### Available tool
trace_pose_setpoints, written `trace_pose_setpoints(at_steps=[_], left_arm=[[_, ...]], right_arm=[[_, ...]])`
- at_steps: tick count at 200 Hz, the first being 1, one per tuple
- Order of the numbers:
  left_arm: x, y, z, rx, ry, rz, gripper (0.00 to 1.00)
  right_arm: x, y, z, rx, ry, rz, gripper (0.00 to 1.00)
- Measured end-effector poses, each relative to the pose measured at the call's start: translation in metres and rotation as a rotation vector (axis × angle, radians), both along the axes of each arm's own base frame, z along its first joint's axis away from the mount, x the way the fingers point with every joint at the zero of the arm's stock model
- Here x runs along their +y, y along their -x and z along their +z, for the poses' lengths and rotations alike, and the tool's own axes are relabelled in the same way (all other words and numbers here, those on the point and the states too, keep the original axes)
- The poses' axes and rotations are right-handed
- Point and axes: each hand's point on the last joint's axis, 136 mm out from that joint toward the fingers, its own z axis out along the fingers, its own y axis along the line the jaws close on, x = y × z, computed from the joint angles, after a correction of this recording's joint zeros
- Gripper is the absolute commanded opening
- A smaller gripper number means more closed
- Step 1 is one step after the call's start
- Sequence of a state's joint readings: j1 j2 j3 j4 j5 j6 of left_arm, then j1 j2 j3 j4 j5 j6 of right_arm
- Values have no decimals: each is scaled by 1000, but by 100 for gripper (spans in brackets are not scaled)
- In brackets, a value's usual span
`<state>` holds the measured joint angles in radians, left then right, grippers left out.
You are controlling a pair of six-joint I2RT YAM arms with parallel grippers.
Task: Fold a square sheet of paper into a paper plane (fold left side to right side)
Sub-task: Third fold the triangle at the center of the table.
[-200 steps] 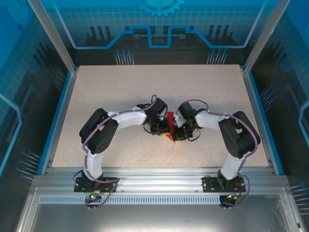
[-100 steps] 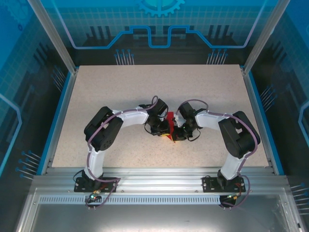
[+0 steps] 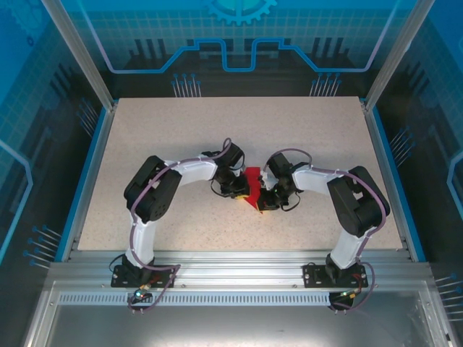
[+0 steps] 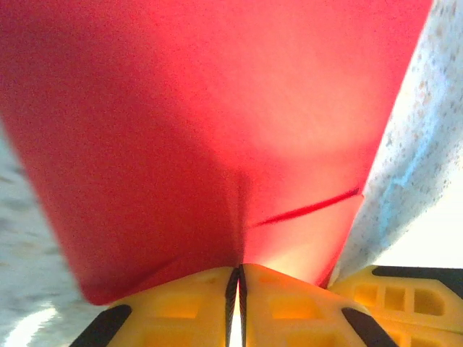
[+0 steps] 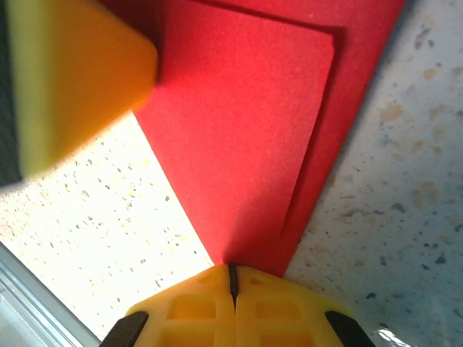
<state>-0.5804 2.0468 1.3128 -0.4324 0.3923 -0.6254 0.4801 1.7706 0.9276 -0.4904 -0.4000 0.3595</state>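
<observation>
1. Near the middle of the table point(image 3: 217, 130): left gripper point(image 4: 237, 278), jaws slightly open, at the paper's left edge, sheet raised there.
2. Just to the right: right gripper point(image 5: 233, 278), jaws fully together, tips at the paper's near point.
3. Between both grippers: folded red paper, two layers showing, narrowing toward the near side, right part lying flat on the speckled surface.

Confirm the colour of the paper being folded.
Bright red, plain, no pattern; the sheet of paper shows best in the right wrist view.
</observation>
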Motion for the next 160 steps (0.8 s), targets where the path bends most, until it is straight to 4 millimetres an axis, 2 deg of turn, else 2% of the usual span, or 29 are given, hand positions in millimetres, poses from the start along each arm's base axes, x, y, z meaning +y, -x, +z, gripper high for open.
trace_pose_setpoints(at_steps=[43, 100, 115, 136, 160], left_arm=[[34, -29, 0, -27, -32, 58, 17], [55, -43, 6, -74, -94, 80, 19], [60, -44, 18, -100, -92, 90, 20], [60, -37, 47, -155, -63, 88, 20], [37, -26, 74, -213, -8, 37, 20]], right_arm=[[0, 0, 0, 4, 2, 0, 0], [0, 0, 0, 4, 2, 0, 0], [0, 0, 0, 4, 2, 0, 0], [0, 0, 0, 4, 2, 0, 0], [0, 0, 0, 4, 2, 0, 0]])
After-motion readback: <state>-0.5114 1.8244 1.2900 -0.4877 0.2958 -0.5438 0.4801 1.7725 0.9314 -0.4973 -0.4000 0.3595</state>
